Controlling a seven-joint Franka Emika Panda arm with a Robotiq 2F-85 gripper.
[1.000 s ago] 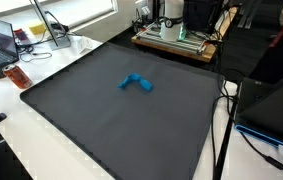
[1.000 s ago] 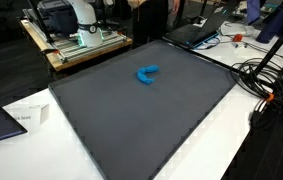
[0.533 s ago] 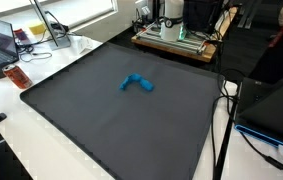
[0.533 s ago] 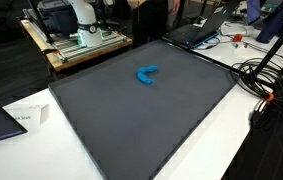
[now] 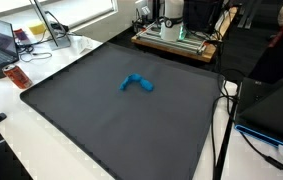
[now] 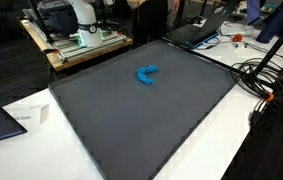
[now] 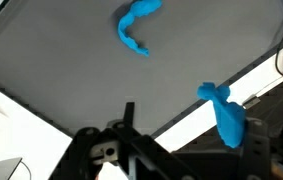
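Observation:
A bent blue toy piece [image 5: 134, 84] [image 6: 147, 74] lies alone near the middle of a dark grey mat [image 5: 101, 130] [image 6: 141, 125] in both exterior views. Neither exterior view shows the arm over the mat. The wrist view looks down from high up, with the same blue piece [image 7: 137, 27] far off at the top. My gripper [image 7: 181, 128] fills the bottom edge, its jaws wide apart and bare mat [image 7: 61, 60] showing between them. A second blue piece [image 7: 224, 112] sits close against the right finger, apart from the thin left finger [image 7: 128, 115]. Whether it clings to that finger I cannot tell.
A laptop [image 5: 3, 42] and a red object [image 5: 17, 76] lie on the white table beside the mat. A rack with equipment [image 5: 176, 32] [image 6: 76, 42] stands behind the mat. Cables [image 6: 266, 85] trail along one side, and another laptop [image 6: 196, 32] sits near a corner.

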